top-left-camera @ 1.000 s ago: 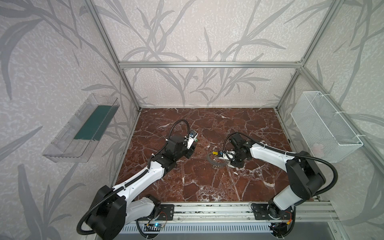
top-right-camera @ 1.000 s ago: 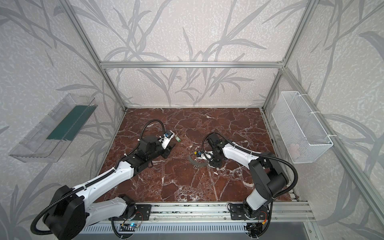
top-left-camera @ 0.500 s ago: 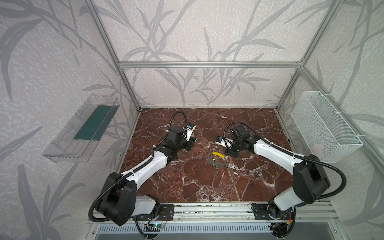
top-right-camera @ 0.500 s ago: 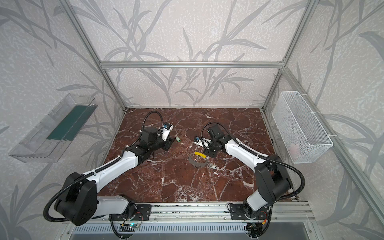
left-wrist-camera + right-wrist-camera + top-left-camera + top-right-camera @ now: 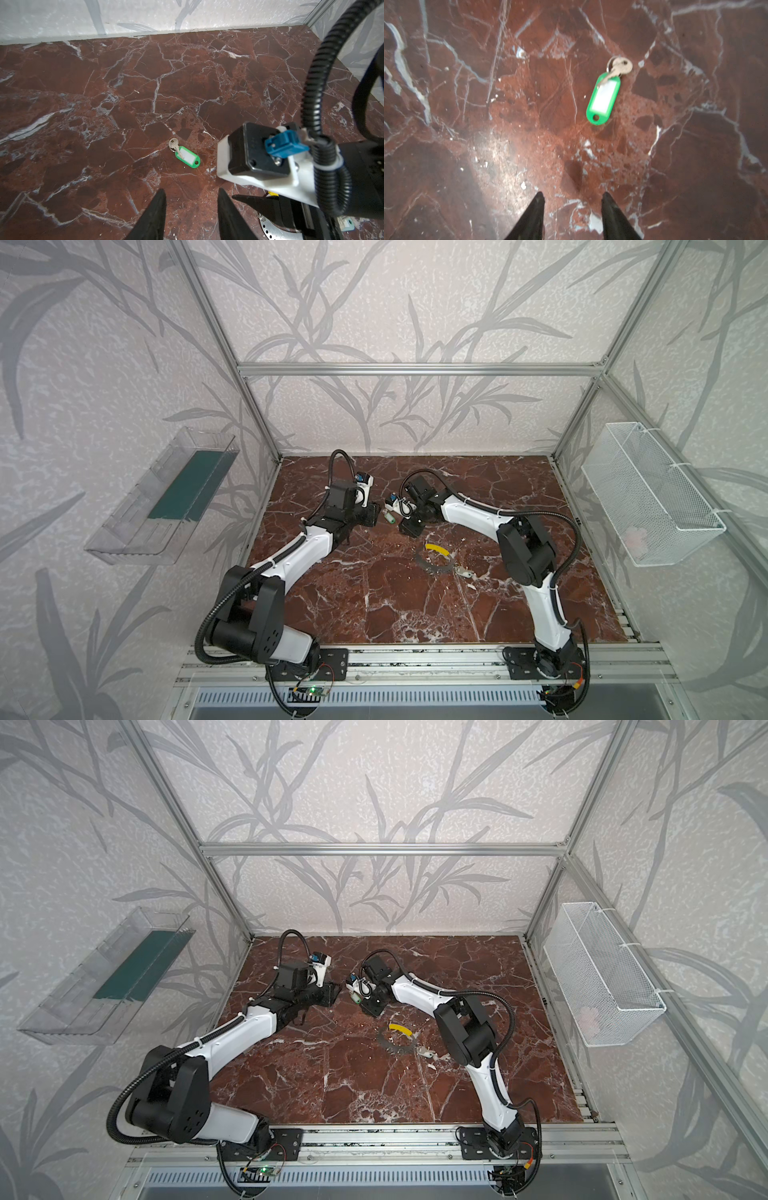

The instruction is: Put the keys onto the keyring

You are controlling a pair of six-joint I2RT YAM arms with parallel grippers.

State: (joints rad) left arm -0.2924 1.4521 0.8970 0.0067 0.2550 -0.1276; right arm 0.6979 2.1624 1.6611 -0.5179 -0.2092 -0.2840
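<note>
Left wrist view: a small silver key with green plastic tag [image 5: 187, 156] lies loose on the red marble bench [image 5: 104, 93]. Both the left pincer [image 5: 191, 192] and the right pincer [image 5: 573, 194] are open, empty. The big grey metal keyring with yellow sleeve [image 5: 435, 549] lies apart; this key is not on yet.

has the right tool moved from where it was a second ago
Yes. The right tool has left the keyring and swung toward the back wall; it is now beside the green-tagged key.

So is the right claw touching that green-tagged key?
Apart. The right wrist view shows the right gripper open, with bare marble between it and the green-tagged key.
</note>
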